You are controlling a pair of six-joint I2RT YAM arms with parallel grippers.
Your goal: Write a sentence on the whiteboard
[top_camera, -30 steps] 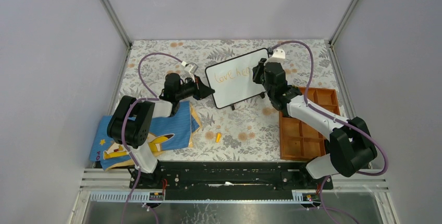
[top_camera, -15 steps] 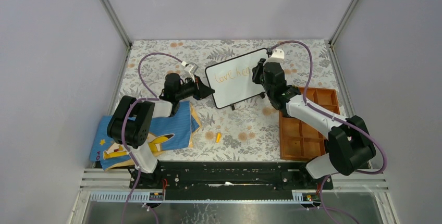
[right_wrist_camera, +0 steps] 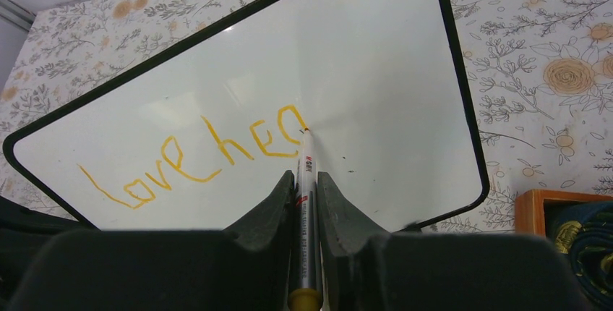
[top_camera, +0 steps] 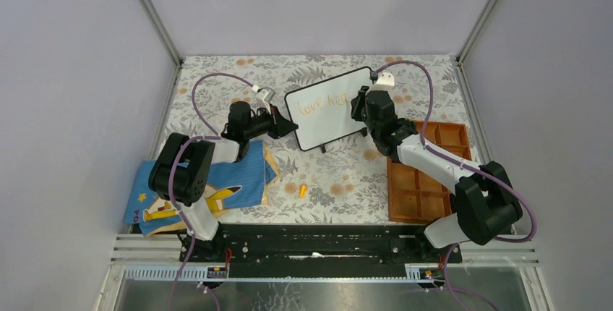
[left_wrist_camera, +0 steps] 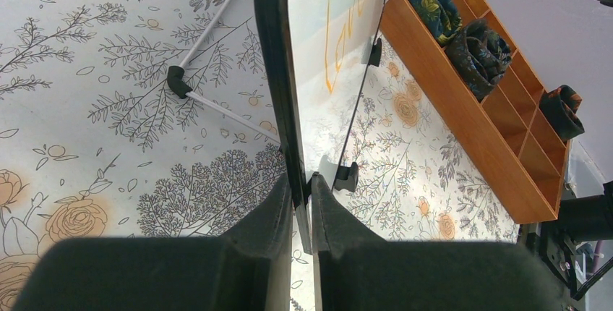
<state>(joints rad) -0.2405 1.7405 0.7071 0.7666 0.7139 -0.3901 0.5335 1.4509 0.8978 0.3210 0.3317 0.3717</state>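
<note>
The whiteboard [top_camera: 329, 108] stands tilted on the counter, its left edge clamped by the left pincer [left_wrist_camera: 303, 202]. The right pincer [right_wrist_camera: 307, 181] grips a marker [right_wrist_camera: 306, 217], tip on the whiteboard where the sentence [right_wrist_camera: 195, 159] reads "love hea" — pressing too hard could twist the board loose, skewing the next stroke.

The whiteboard [top_camera: 332, 124] stands mid-table toward the far side. It is small and white, with a thin black frame, rounded corners and little black feet. It is tipped up off flat, its face slanting toward the near side and its left edge pinched in the left gripper [left_wrist_camera: 303, 188]. Across its upper part runs the sentence [right_wrist_camera: 209, 153], thin orange handwriting reading "love hea", unfinished.
</note>
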